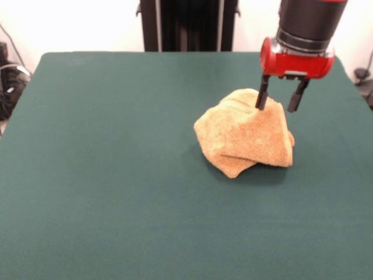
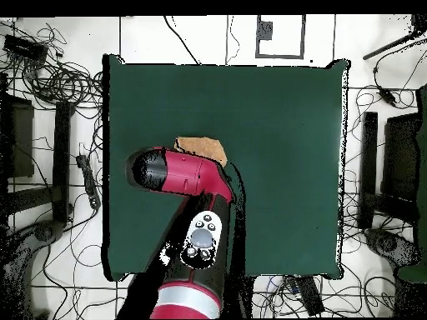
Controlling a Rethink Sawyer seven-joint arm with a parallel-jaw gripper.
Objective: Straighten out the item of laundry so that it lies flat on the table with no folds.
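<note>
While the towel [image 1: 245, 134] sits bunched in a lumpy heap on the surface [image 1: 105, 175], I hold my jaws [image 1: 281, 104] spread well above its highest ridge. One finger is still well above the crest of the heap; the other hangs clear, off the far side of it, over bare green. Nothing is pinched between them.

I judge this placement as a reach for the top fold: the heap peaks right below me, and a layer doubled over there is what keeps the cloth from lying flat. Taking that raised part and drawing it outward looks like the sensible next move, though I cannot tell which edge or corner lies beneath my fingers.

Below and in front of my jaws the towel slumps down to the surface, with a rolled lip along its lower side and a seam or band showing near the top. I see no tag.

From overhead, my arm [image 2: 188, 179] covers most of the towel; only a tan sliver pokes out beyond my wrist.

Around me the surface is open green on every side, so nothing blocks a pull in any direction. Cables [image 2: 50, 83] and stands lie off the surface, well apart from my jaws. My pedestal [image 1: 187, 24] stands behind me.
</note>
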